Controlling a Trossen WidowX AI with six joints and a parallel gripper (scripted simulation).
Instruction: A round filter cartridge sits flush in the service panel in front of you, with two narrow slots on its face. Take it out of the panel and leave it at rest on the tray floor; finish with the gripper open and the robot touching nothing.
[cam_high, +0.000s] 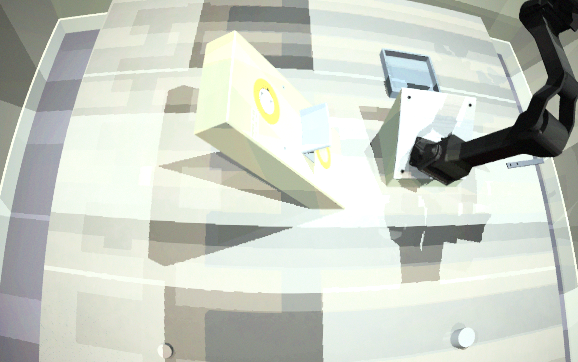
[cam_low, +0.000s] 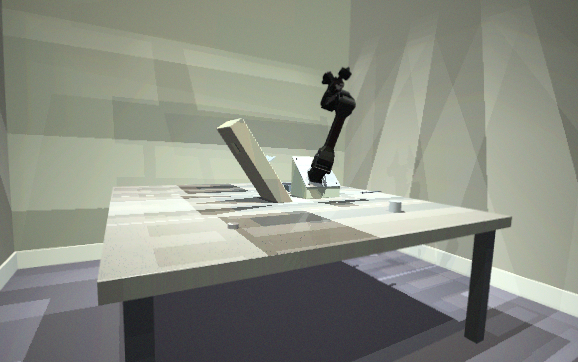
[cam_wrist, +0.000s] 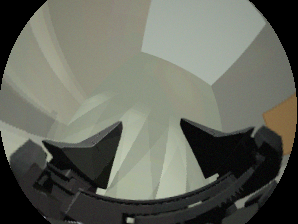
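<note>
The tilted service panel (cam_high: 216, 95) (cam_low: 259, 172) is a pale slab. On its face a yellow ring (cam_high: 258, 102) surrounds a round white disc (cam_high: 266, 103) with small dark marks, which looks like the filter cartridge; its slots are too small to make out. A second yellow ring (cam_high: 324, 159) lower down is partly hidden by a pale blue plate. The light blue tray (cam_high: 384, 71) lies flat, away from the panel. My gripper (cam_low: 336, 75) (cam_wrist: 152, 123) is open and empty, raised high above the table and far from panel and tray; its fingertips are not clear in the top view.
The pale blue plate (cam_high: 315, 127) juts from the panel face. The arm stands on a sloped white-topped box (cam_high: 417, 117) (cam_low: 301, 172) between tray and table front. Two small round discs (cam_high: 165, 350) (cam_high: 465, 337) and a thin metal strip (cam_high: 522, 164) also lie on the table.
</note>
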